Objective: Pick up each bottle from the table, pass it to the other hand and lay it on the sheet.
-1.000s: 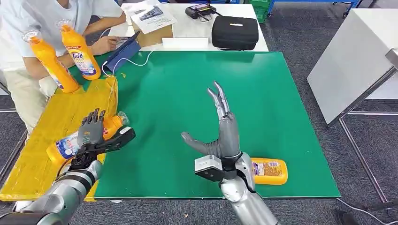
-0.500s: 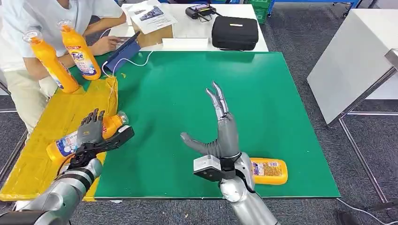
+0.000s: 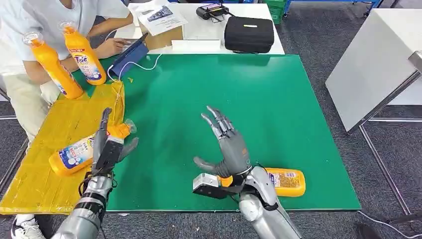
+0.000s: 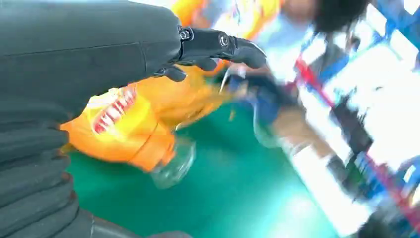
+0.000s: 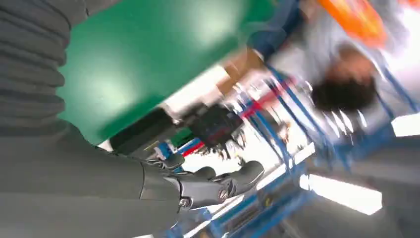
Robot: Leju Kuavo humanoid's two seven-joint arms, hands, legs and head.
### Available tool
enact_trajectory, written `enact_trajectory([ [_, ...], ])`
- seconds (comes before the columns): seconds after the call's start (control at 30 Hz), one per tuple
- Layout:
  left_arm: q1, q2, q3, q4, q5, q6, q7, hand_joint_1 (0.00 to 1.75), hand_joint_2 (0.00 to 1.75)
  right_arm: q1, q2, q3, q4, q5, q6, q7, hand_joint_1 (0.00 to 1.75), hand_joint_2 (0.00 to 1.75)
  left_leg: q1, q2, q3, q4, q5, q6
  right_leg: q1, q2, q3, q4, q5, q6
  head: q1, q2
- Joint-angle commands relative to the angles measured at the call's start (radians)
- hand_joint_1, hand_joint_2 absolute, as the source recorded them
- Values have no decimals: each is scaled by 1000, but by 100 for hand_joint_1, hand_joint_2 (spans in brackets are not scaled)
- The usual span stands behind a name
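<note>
One orange bottle (image 3: 284, 181) lies on its side at the near edge of the green worktop (image 3: 278, 99), long axis running left-right, just right of and partly behind the right wrist. Right hand (image 3: 225, 144) is raised over the worktop, fingers spread, holding nothing; the bottle sits nearer than the palm and to its right, so I judge the hand must drop back and swing right to reach it. Left hand (image 3: 108, 147) is far off to the left, so the right arm is clearly the nearer one.

Left hand hangs at the seam of the yellow sheet (image 3: 59, 134) and the worktop, fingers apart, gripping nothing. Just left of it a second orange bottle (image 3: 82, 151) lies on the sheet, cap pointing far-right toward the green; whether the fingers touch it, cannot tell. The left wrist view shows that bottle's orange shoulder and clear cap (image 4: 171, 161) close under the dark fingers (image 4: 218, 43), blurred.

Around: two upright orange bottles (image 3: 67, 57) at the far-left corner beside a seated person (image 3: 30, 30) with a tablet (image 3: 130, 56). Cardboard box (image 3: 160, 25) and black case (image 3: 249, 34) rest on the white table beyond. Nothing stands between the right hand and the near bottle except its own forearm.
</note>
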Motion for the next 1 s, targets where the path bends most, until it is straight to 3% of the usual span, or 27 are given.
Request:
enact_trajectory([
  [0.03, 255, -35, -156, -592, 35, 99, -12, 0, 175, 25, -164, 35, 107, 108, 65, 48, 0, 175, 1, -2, 0, 0, -2, -1, 1, 0, 2, -2, -2, -1, 0, 0],
  [0.43, 350, -18, -314, -691, 44, 60, 21, 0, 175, 167, -271, -82, 65, 267, 106, 186, 0, 175, 2, -6, 3, 0, -5, -1, 1, -1, 7, -2, -6, 1, 0, 0],
  [1.0, 359, -23, -326, -681, 65, 25, 40, 0, 175, 202, -304, -162, 61, 341, 147, 265, 0, 175, 1, -5, 3, 0, -5, 0, 1, 1, 5, -2, -5, 1, 0, 0],
])
